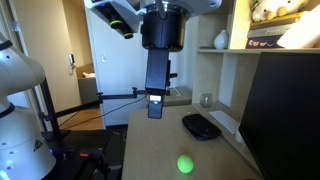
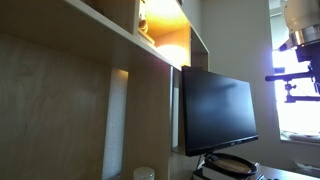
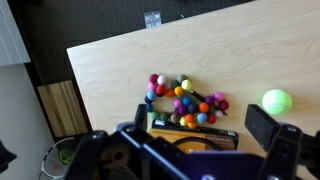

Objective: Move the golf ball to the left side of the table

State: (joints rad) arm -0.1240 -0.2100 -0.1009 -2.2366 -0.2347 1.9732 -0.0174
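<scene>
The golf ball (image 3: 276,101) is a small bright green ball lying on the light wood table (image 3: 110,70), at the right edge of the wrist view. In an exterior view it (image 1: 185,163) lies near the table's front, with bare tabletop (image 1: 150,150) beside it. My gripper (image 3: 182,135) is open and empty, well above the table. The ball sits just beyond its right finger in the wrist view. In an exterior view the gripper (image 1: 155,108) hangs high over the table's far part.
A string of colourful beads (image 3: 180,100) and a flat dark box (image 3: 195,127) lie under the gripper. A flat black oval object (image 1: 201,126) lies near a large dark monitor (image 1: 280,110), which also shows in an exterior view (image 2: 215,110). Wooden shelving (image 2: 110,60) stands behind it.
</scene>
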